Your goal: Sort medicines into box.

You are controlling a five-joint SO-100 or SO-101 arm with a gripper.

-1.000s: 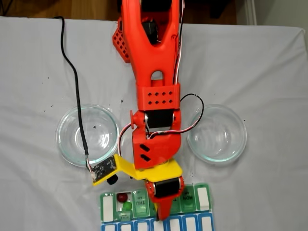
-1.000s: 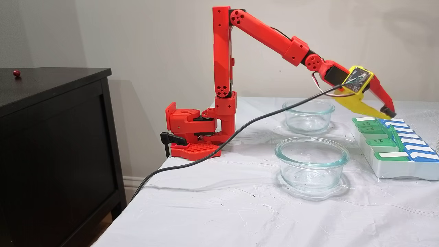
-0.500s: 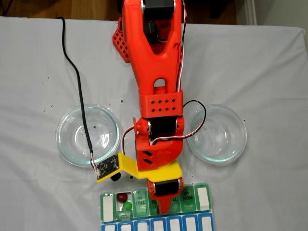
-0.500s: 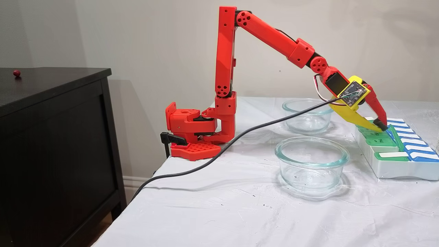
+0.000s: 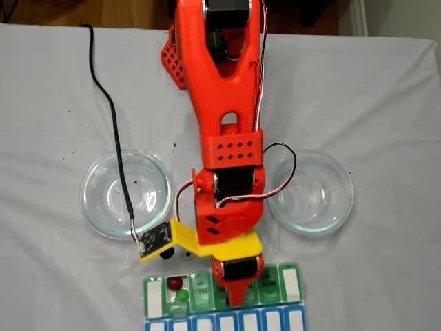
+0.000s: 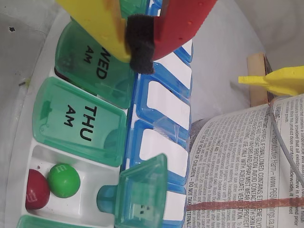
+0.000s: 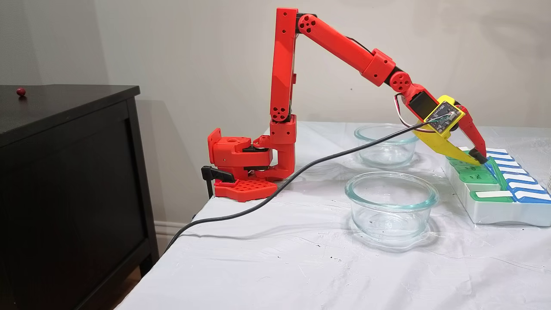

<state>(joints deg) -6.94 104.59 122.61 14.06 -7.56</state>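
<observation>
The box [image 7: 495,213] is a weekly pill organizer with green and blue lids, lying at the table's near edge in a fixed view [image 5: 289,284]. One compartment is open, its green lid [image 6: 142,194] standing up. Inside lie two medicines, a dark red one [image 6: 35,190] and a green one [image 6: 63,180], also seen from above as the red [image 5: 176,282] and the green [image 5: 182,294]. My gripper [image 6: 139,47] is shut, its yellow and red fingers pressed together on the black pad, nothing held. Its tip [image 7: 478,160] rests at the hinge line beside the WED lid [image 6: 97,66], two compartments from the open one.
Two glass bowls stand either side of the arm, one left [image 5: 125,194] and one right [image 5: 310,191], with no medicines in them. A black cable [image 7: 301,163] trails from the wrist off the table. A dark red ball [image 7: 20,91] lies on the black cabinet [image 7: 64,172]. Printed paper [image 6: 242,161] lies beyond the box.
My gripper came down from above the box onto its hinge line during the first half second. Since then it has barely moved. It stayed shut throughout.
</observation>
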